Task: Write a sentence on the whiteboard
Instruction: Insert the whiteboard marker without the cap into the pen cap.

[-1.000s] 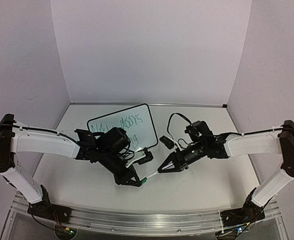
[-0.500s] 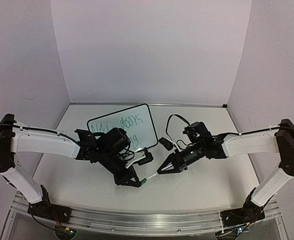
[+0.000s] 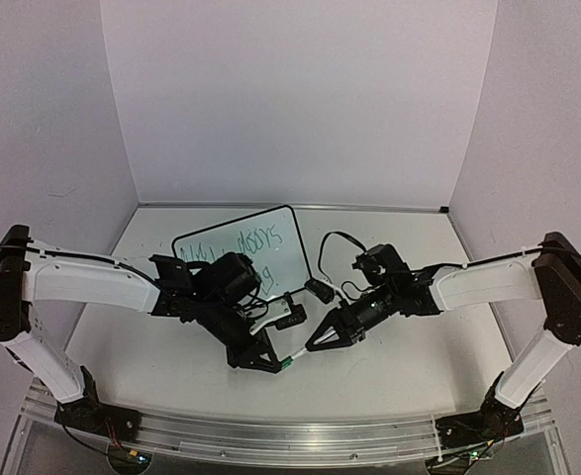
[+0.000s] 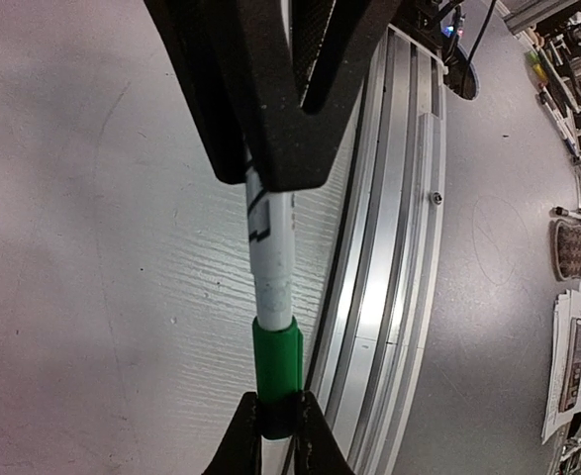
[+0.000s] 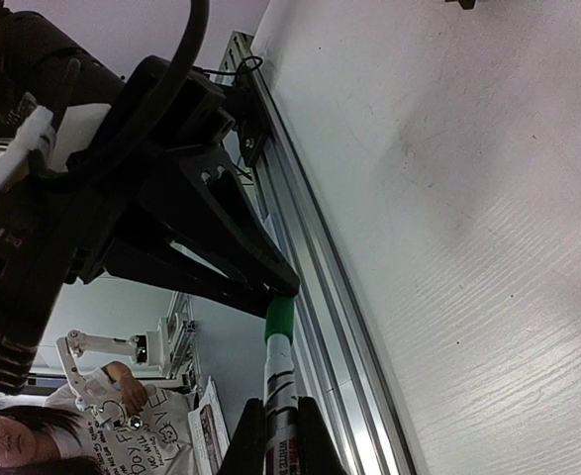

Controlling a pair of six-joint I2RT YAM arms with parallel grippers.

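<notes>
As you are looking down from above, both arms are stretching low across the surface [image 3: 389, 381], the left gripper [image 3: 266, 358] and right gripper [image 3: 315, 343] pointing at each other near its front middle. The marker [image 3: 296, 353] is bridging them. The whiteboard [image 3: 275, 262] is resting behind them, its green sentence [image 3: 260, 240] partly hidden by the left wrist.

From the left wrist, you are seeing the left gripper [image 4: 270, 176] with its jaws clamping the marker's [image 4: 270, 257] green section, while the right gripper [image 4: 276, 437] is pinching the white barrel.

From the right wrist, the right gripper [image 5: 276, 437] is gripping the printed marker [image 5: 281, 386], the green section [image 5: 279, 319] running up to the left gripper [image 5: 268, 282].
</notes>
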